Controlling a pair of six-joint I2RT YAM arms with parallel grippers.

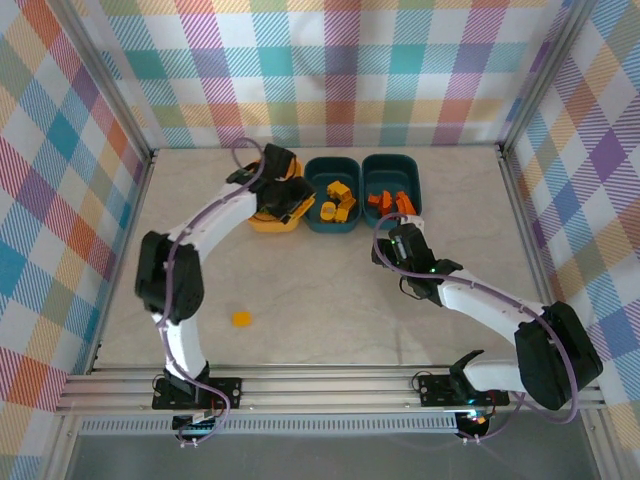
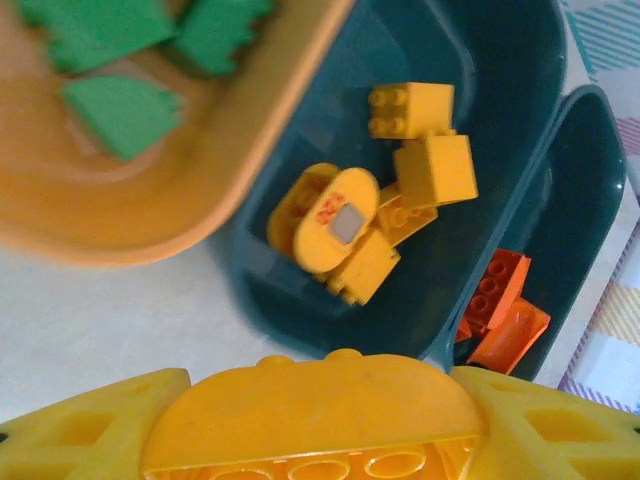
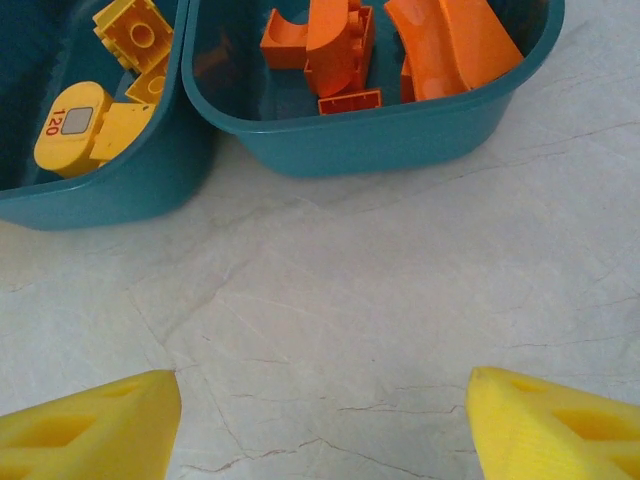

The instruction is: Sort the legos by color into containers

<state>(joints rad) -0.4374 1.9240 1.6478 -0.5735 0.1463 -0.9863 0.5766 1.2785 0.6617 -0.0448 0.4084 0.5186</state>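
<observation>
Top external view, items listed by size.

1. Tabletop [image 1: 330, 300]: pale, marble-patterned, carries everything below.
2. Left arm [image 1: 190, 260]: reaches forward to the row of bins. Its end sits over the right side of the yellow-orange bin, beside the middle bin.
3. Right arm [image 1: 490, 305]: bends in from the right. Its end sits over bare tabletop just in front of the right teal bin.
4. Yellow-orange bin [image 2: 130, 215]: leftmost of three bins set side by side at the far end. Holds green bricks [image 2: 120, 110].
5. Middle teal bin [image 1: 333, 228]: touches its neighbours. Holds yellow bricks [image 2: 430, 165], among them a rounded piece marked 120 [image 3: 75, 125].
6. Right teal bin [image 1: 392, 160]: holds orange bricks [image 3: 340, 50], loosely piled.
7. Left fingers [image 2: 90, 430]: yellow, clamped on a half-round yellow brick [image 2: 320, 420]. In the left wrist view the brick spans the whole gap and touches both fingers. Its curved top faces the middle teal bin and its hollow underside faces the camera.
8. Right fingers [image 3: 90, 430]: yellow, spread wide, with nothing between them but bare tabletop. Both teal bins lie beyond the tips, apart from them.
9. Small yellow-orange piece [image 1: 241, 319]: lies alone on the tabletop near the left arm, well apart from the bins. Its shape is too small to tell.
</observation>
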